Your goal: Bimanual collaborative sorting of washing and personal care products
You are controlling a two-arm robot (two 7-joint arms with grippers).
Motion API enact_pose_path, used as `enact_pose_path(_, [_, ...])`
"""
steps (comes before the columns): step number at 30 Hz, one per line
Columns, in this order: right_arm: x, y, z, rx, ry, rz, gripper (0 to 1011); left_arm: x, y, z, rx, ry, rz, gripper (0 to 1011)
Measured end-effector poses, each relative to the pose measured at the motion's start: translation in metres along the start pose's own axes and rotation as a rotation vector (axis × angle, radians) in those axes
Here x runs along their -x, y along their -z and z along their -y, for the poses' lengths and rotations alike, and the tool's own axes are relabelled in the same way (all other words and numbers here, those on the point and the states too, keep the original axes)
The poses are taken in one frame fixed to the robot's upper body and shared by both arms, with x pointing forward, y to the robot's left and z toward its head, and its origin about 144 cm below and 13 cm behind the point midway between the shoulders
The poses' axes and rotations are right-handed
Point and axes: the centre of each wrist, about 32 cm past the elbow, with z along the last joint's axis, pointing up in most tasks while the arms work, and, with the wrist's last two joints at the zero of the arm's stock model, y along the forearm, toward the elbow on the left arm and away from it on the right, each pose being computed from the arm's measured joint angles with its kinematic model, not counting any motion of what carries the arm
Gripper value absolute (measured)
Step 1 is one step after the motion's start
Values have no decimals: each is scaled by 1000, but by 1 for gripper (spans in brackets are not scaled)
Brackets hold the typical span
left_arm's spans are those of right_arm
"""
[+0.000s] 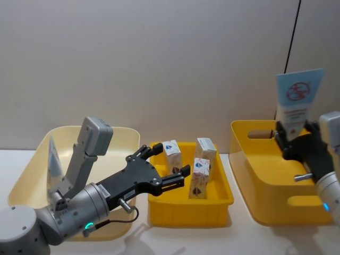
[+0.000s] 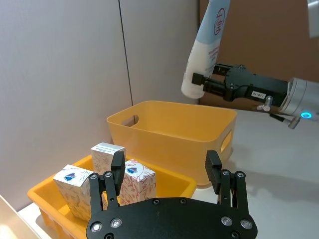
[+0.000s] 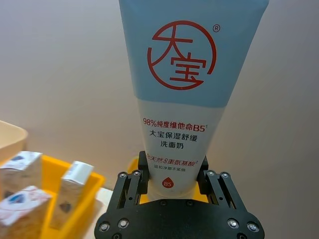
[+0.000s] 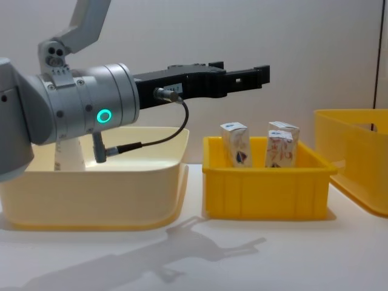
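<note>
Closest in, the left end effector (image 1: 171, 159) is hovering above the near left side of the small yellow tray (image 1: 191, 212). Its jaws are spread wide, holding nothing and touching nothing. Under it, three white cartons (image 1: 200, 178) with red and blue print are standing upright in that tray; I can't read their text. The tray is sitting on the white desk (image 1: 239, 239) between a cream bin (image 1: 32, 175) and a deep yellow bin (image 1: 255, 180).

Farther right, the right end effector (image 3: 172, 162) is clamping the white lower end of a light-blue tube (image 3: 182, 74), holding it upright over the deep yellow bin. The tube is showing a red circle logo reading 大宝, then "98%纯度维他命B5" and "大宝保湿舒缓洗面奶".
</note>
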Motion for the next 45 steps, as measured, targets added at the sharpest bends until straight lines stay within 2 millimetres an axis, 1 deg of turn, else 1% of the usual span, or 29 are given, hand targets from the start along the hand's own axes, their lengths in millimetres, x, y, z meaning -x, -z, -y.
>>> enact_pose_path(5, [-10, -1, 1, 42, 49, 17, 535, 0, 0, 0, 0, 0, 0, 1003])
enact_pose_path(13, [-16, -3, 2, 119, 63, 20, 536, 0, 0, 0, 0, 0, 0, 1003])
enact_pose_path(23, [-13, -5, 1, 218, 21, 7, 536, 0, 0, 0, 0, 0, 0, 1003])
enact_pose_path(34, [-5, 2, -3, 299, 5, -15, 541, 0, 0, 0, 0, 0, 0, 1003])
enact_pose_path(37, [-4, 2, -4, 308, 4, -18, 598, 0, 0, 0, 0, 0, 0, 1003])
enact_pose_path(39, [-3, 3, -4, 316, 3, -20, 680, 0, 0, 0, 0, 0, 0, 1003])
enact_pose_path(40, [-3, 3, -4, 318, 3, -20, 699, 0, 0, 0, 0, 0, 0, 1003])
enact_pose_path(41, [-3, 3, -5, 321, 2, -21, 739, 0, 0, 0, 0, 0, 0, 1003])
enact_pose_path(43, [-2, 4, -5, 327, 1, -23, 768, 0, 0, 0, 0, 0, 0, 1003])
enact_pose_path(45, [-2, 4, -5, 328, 1, -23, 850, 0, 0, 0, 0, 0, 0, 1003])
